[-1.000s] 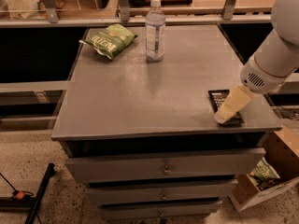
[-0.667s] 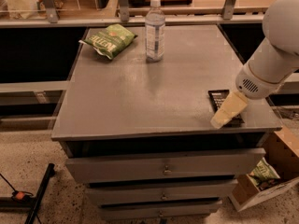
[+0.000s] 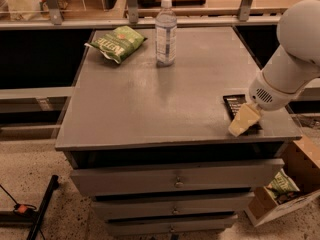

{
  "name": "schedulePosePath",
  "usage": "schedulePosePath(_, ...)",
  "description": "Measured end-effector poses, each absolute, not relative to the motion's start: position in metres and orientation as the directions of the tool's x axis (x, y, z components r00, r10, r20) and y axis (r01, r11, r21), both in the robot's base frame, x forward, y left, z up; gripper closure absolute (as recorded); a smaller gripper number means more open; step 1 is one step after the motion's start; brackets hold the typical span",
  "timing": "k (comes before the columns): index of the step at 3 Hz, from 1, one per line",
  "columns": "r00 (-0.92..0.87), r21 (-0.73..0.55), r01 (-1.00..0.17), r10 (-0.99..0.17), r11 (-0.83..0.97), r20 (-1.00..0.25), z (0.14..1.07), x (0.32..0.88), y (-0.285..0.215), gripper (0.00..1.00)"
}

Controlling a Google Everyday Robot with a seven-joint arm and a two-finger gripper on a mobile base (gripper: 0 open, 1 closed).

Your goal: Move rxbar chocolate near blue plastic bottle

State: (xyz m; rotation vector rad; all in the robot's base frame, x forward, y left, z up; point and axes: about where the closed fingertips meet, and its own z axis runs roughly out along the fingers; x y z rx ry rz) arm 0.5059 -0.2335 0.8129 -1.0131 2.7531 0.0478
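- The rxbar chocolate [image 3: 234,105] lies flat at the bench's [image 3: 150,109] front right corner. Its long axis runs from the front edge toward the back, roughly parallel to the right edge.
- The gripper [image 3: 243,120] comes in from the right, angled down and toward the front. Its pale tip sits over the front half of the bar and hides that end. Only the back half of the dark wrapper shows clear of it.
- So the bar is directly beneath the jaws rather than to one side. The tip looks at or very close to the wrapper, but contact cannot be confirmed. Whether the jaws are wide, narrow or closed on the bar cannot be told either.
- The blue plastic bottle [image 3: 165,31] stands upright near the back edge, about midway along it and well apart from the bar. A green chip bag [image 3: 117,43] lies just beside it, toward the back left corner.
- The coming move likely turns on this diagonal: from the front right corner toward the middle of the back edge, across bare bench.
- A stop on the bottle's near, right-hand side would probably keep the bar clear of the bag.
- The likely risk is knocking the bottle over on arrival.
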Motion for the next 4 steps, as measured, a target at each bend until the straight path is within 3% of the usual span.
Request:
schedulePosePath(2, -0.743, -0.036, -0.647, -0.640, 0.762, -0.198, 0.8173, 0.5053, -0.2314, 0.88)
schedulePosePath(3, -0.743, -0.036, -0.647, -0.640, 0.762, -0.198, 0.8174, 0.5052, -0.2314, 1.00)
schedulePosePath(4, -0.743, -0.036, -0.647, -0.640, 0.762, -0.198, 0.8174, 0.5052, -0.2314, 1.00)
